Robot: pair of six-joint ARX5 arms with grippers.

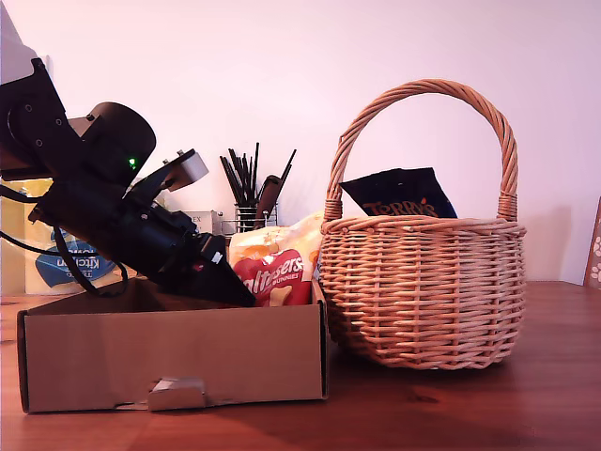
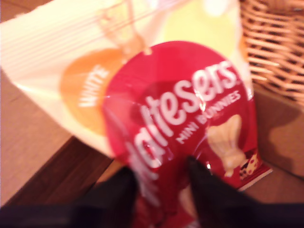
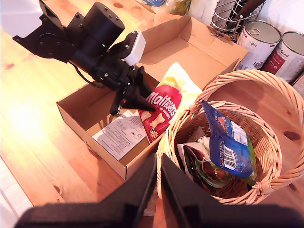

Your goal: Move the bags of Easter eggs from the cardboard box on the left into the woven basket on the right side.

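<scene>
A red-and-cream Maltesers bag [image 1: 277,268] [image 2: 175,109] [image 3: 164,107] stands up at the cardboard box's [image 1: 169,357] [image 3: 76,107] end nearest the woven basket [image 1: 423,282] [image 3: 273,183]. My first gripper [image 1: 235,291] [image 2: 161,190] [image 3: 137,97] reaches down into the box and is shut on that bag's lower part. A dark blue Terry's bag [image 1: 399,195] [image 3: 228,142] sticks up out of the basket, with a white-and-green packet [image 3: 199,164] beside it. My second gripper [image 3: 158,175] hovers above the basket's near rim, shut, holding nothing; it is out of the exterior view.
A printed paper sheet [image 3: 118,135] lies on the box floor. Behind the box are a wire holder of dark utensils [image 1: 252,193] [image 3: 228,14], two tins [image 3: 259,42] and a Kitchen Towel pack [image 1: 66,263]. The basket's tall handle [image 1: 423,89] arches over its opening.
</scene>
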